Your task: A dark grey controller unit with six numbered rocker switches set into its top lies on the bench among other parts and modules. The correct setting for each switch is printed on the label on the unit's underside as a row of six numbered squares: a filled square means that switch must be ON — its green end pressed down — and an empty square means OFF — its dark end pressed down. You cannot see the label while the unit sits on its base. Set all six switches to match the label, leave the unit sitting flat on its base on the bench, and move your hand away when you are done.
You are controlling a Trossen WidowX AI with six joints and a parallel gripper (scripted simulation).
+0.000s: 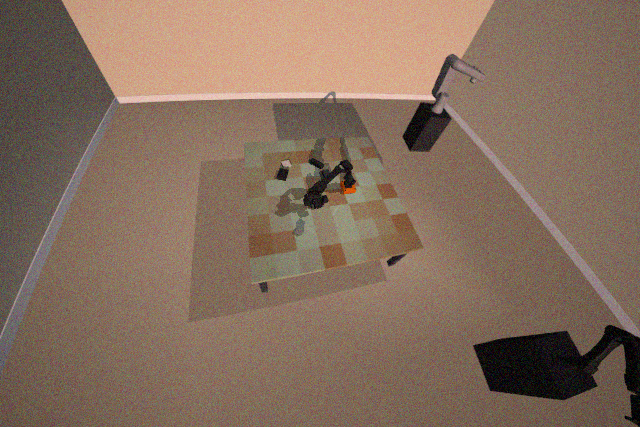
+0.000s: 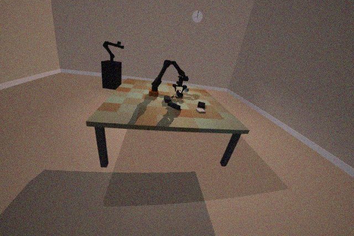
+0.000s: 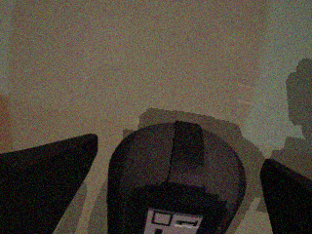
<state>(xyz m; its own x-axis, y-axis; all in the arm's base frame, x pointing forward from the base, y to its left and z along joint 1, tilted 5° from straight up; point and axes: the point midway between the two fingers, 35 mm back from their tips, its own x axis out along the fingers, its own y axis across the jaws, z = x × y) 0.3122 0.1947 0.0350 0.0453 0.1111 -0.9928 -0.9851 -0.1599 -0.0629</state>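
Note:
A dark grey rounded unit [image 3: 141, 156] with a black band lies between the fingers in the wrist view. A pale label with outlined squares faces the wrist camera and is cut off by the lower edge, so the full row cannot be read. The unit [image 2: 179, 94] is small and dark below the arm in the exterior view; its exact tilt is unclear. Its switches are not visible. My gripper [image 3: 182, 158] [image 2: 179, 92] is open, with a finger on each side of the unit and a gap at both sides. In the top view the arm hides the unit.
A long black part [image 1: 316, 162] [image 2: 174, 106] lies near the unit. A dark box [image 1: 282, 173] [image 2: 201, 104] stands beside a white piece [image 1: 285, 162] [image 2: 201, 110]. The orange arm base [image 1: 348, 187] [image 2: 153, 93] is on the table [image 1: 310, 257] [image 2: 114, 116].

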